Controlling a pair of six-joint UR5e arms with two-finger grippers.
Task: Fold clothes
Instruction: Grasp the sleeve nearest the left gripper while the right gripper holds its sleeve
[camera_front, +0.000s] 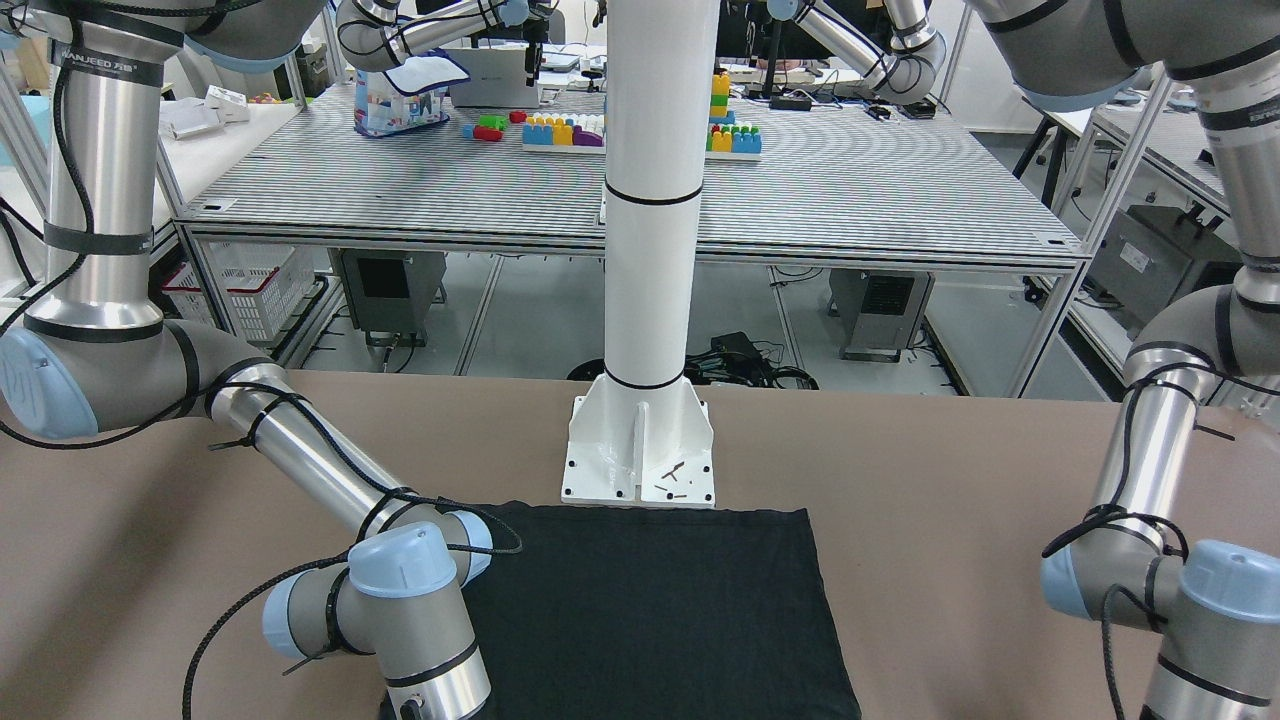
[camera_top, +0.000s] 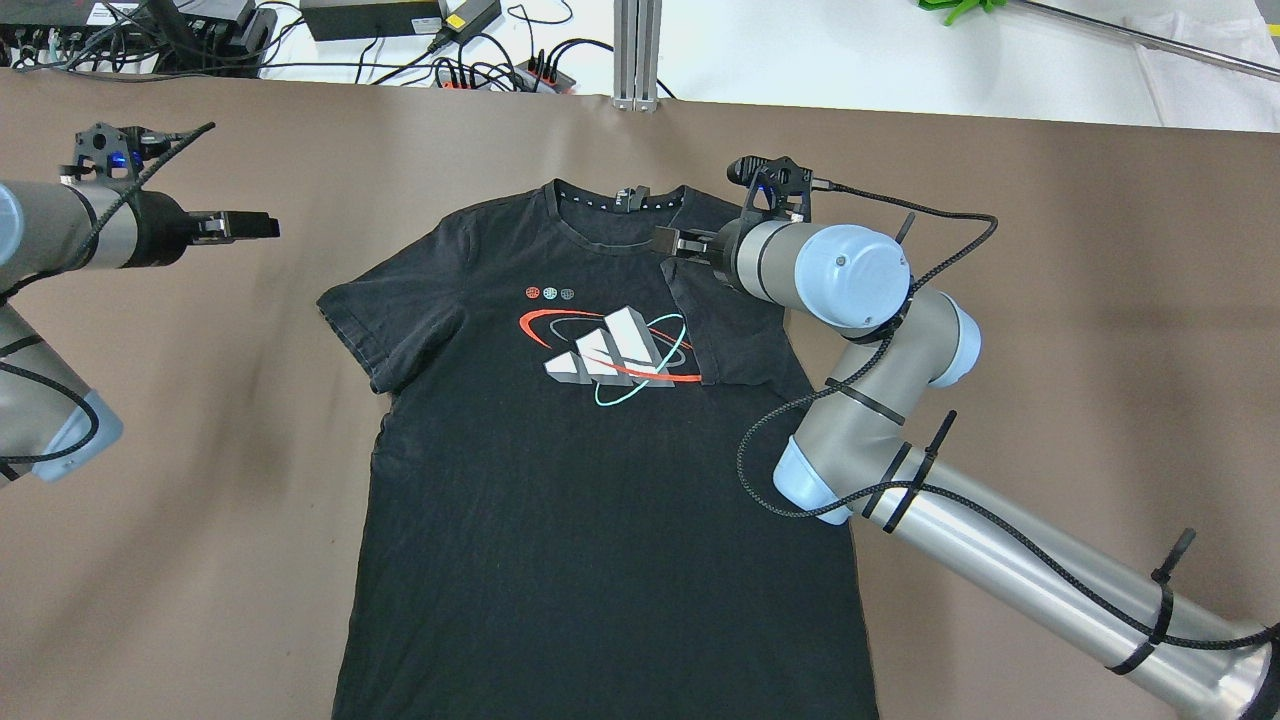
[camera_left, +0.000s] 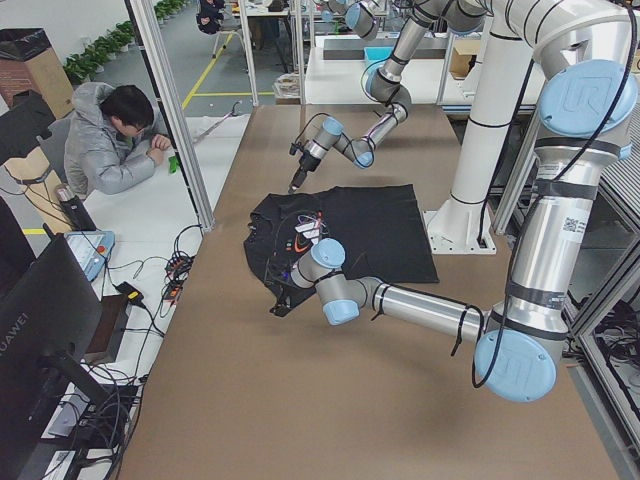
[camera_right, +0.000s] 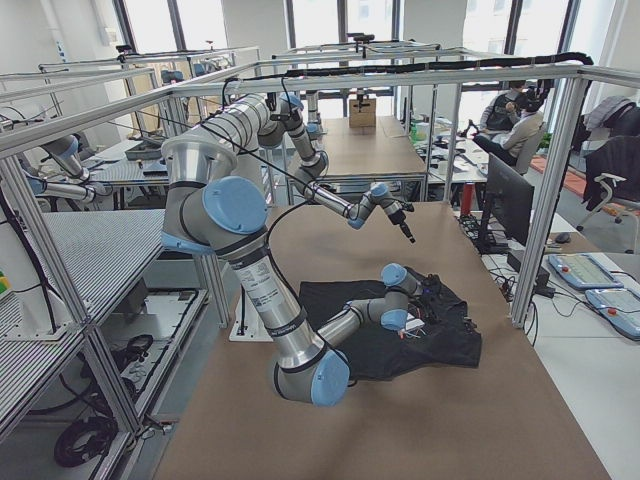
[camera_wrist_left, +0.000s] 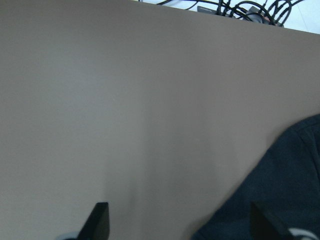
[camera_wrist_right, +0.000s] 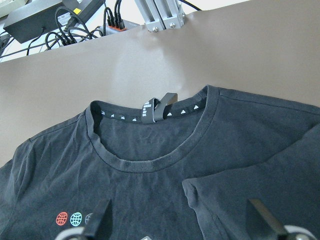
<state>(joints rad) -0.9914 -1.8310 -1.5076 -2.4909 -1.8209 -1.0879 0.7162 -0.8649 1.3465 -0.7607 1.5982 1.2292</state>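
A black short-sleeved shirt lies flat, front up, in the middle of the brown surface. Its fabric is soft and matte, with faint creases down the body. Its long axis runs near to far. The straight hem is nearest the robot, just beside the white base plate, and the neck points away.

Farther along, the chest carries a print: white slanted bars ringed by red and teal arcs, with three small dots above. The left sleeve spreads out flat to the left. The right sleeve lies doubled in over the chest, its edge just reaching the print.

The right end effector hangs over the inner top corner of that sleeve, close to the neck. Its fingers stand wide apart with nothing between them. They do not touch the cloth.

The left end effector is well to the left of the shirt, over bare surface, also spread wide and holding nothing.

Farthest is the ribbed round collar, with a small label standing up at the back of the neck. Beyond the far edge of the surface lie black cables.
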